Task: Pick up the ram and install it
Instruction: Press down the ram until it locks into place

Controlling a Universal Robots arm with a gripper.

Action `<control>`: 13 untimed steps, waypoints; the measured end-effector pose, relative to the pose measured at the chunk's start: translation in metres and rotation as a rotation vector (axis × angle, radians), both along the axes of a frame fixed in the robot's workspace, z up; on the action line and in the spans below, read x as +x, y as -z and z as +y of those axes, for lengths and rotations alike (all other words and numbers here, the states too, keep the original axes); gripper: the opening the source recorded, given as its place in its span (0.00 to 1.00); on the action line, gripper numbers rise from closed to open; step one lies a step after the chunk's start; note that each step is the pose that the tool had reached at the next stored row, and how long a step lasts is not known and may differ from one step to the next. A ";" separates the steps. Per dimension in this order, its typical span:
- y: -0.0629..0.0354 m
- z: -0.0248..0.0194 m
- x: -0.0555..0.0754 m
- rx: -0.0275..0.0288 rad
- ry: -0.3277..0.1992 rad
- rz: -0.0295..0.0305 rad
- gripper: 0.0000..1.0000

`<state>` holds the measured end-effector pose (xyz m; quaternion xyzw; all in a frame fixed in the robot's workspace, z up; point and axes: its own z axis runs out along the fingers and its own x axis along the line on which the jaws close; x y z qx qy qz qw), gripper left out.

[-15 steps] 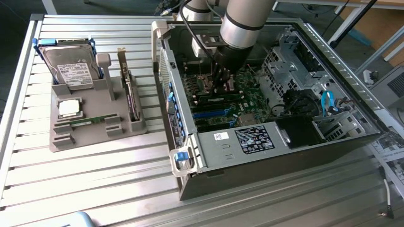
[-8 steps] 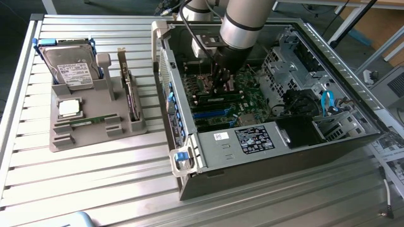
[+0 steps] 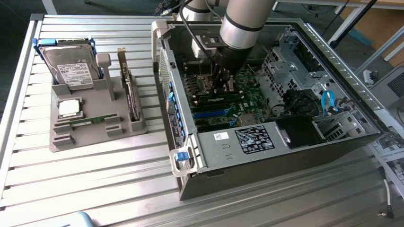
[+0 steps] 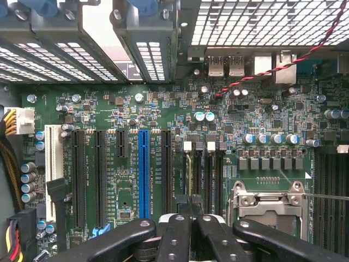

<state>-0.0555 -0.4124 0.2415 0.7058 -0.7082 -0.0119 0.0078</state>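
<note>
Exterior view: my claw (image 3: pixel 221 89) reaches down into the open computer case (image 3: pixel 189 156) on the slatted table (image 3: pixel 94 184). Its fingers are drawn together over the motherboard, with nothing visibly held between them. Directly beneath them a thin green stick stands on edge in the memory slots; I take it for the ram (image 3: pixel 222 99), though whether it is fully seated I cannot tell. At nine o'clock from the case sits the grey tray (image 3: pixel 94 139), carrying the hard drive (image 3: pixel 73 68), the silver processor (image 3: pixel 68 108), the dark expansion card (image 3: pixel 130 94) and what looks like a second green stick (image 3: pixel 88 121). The labels on the drive and the case are too small to read.

Wrist view: the claw (image 4: pixel 191 212) is narrowed to almost nothing just above the memory slots (image 4: pixel 210 169), beside the processor socket (image 4: pixel 267 202) and apart from the blue slot (image 4: pixel 144 164). The board print is illegible.

By my judgement the ram is light, stiff and brittle. It should be taken by its long edges, away from the chips and contacts, and pressed evenly.
</note>
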 end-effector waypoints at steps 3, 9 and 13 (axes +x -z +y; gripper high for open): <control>0.0010 0.0000 0.000 0.0004 0.000 -0.0001 0.11; 0.0015 0.0000 0.000 0.0003 0.000 0.0000 0.11; 0.0028 -0.0001 0.000 0.0004 0.000 0.0000 0.11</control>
